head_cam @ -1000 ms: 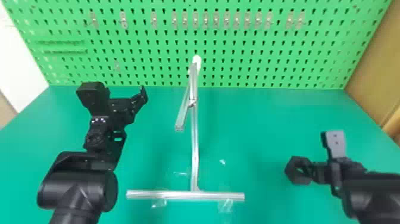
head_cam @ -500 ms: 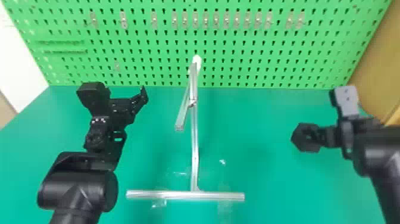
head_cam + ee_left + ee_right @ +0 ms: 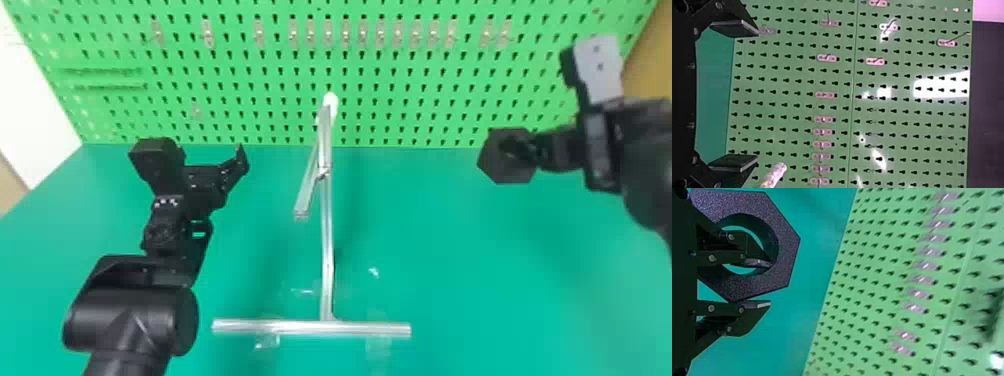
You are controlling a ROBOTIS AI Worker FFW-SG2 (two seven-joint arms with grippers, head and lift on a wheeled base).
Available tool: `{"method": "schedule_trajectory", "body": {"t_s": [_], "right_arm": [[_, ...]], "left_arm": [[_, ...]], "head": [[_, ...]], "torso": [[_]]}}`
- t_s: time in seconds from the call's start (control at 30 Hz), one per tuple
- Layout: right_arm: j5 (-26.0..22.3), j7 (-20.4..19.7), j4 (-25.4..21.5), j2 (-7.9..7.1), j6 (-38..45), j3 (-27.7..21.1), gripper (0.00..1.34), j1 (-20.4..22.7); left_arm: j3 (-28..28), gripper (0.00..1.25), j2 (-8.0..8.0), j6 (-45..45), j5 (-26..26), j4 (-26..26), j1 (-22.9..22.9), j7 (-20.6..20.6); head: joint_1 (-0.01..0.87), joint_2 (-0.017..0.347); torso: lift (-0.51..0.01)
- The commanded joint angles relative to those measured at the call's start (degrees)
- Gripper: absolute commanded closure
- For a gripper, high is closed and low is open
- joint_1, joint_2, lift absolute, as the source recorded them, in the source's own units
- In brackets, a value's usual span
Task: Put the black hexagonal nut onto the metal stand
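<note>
Brightly lit | white glare patches on pegboard (image 3: 914, 128) | soft shadow on table (image 3: 475, 260) beside metal stand (image 3: 326, 240)

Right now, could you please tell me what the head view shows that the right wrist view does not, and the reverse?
Head view's own: the metal stand on the table, and the left arm to the left of it.

Right wrist view's own: a plain look into the round hole of the black hexagonal nut, with one finger of the right gripper in it and the other outside the rim.

Both: the nut at the right gripper, the table and the green pegboard.
</note>
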Motion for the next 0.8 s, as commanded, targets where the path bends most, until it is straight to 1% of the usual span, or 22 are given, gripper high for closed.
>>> {"method": "schedule_trajectory", "body": {"t_s": [0.0, 0.1, 0.2, 0.3, 0.4, 0.53, 0.67, 0.77], "right_arm": [[-6.42, 0.0, -1.2, -2.24, 3.08, 1.24, 1.1, -4.4], [-10.56, 0.0, -0.76, -4.0, 4.75, 2.2, 1.1, -7.56], [-15.21, 0.0, 0.65, -5.32, 4.84, 2.73, 1.1, -10.29], [-19.87, 0.0, 2.58, -6.28, 4.66, 3.43, 1.1, -13.01], [-23.39, 0.0, 4.69, -6.63, 4.22, 4.31, 1.1, -16.09], [-27.43, 0.0, 7.85, -7.07, 3.34, 7.04, 1.1, -20.57], [-30.95, 0.0, 10.67, -6.99, 2.46, 10.73, 1.1, -24.61], [-31.47, 2.2, 12.69, -6.55, 0.97, 14.16, 1.1, -26.98]], "left_arm": [[0.0, 0.15, 0.09, 0.0, -0.09, 0.0, -0.01, 0.0], [-0.18, 0.15, 0.09, 0.0, -0.26, 0.0, -0.1, 0.0], [-0.09, 0.15, 0.09, 0.0, -0.26, 0.0, -0.1, 0.0], [-0.27, 0.15, 0.09, 0.0, -0.44, 0.0, -0.28, 0.0], [-0.36, 0.15, 0.09, 0.0, -0.53, 0.0, -0.45, 0.0], [-0.62, 0.15, 0.09, 0.35, -0.7, 0.0, -0.63, 0.0], [-0.62, 0.15, 0.09, 0.53, -0.88, 0.0, -0.72, 0.0], [-0.62, 0.15, 0.09, 0.53, -0.97, 0.0, -0.72, 0.0]], "head": [[0.693, 0.081], [0.693, 0.081], [0.693, 0.081], [0.693, 0.081], [0.693, 0.081], [0.693, 0.081], [0.693, 0.081], [0.693, 0.081]], "torso": [[-0.001], [-0.001], [-0.001], [-0.001], [-0.001], [-0.001], [-0.001], [-0.001]]}}
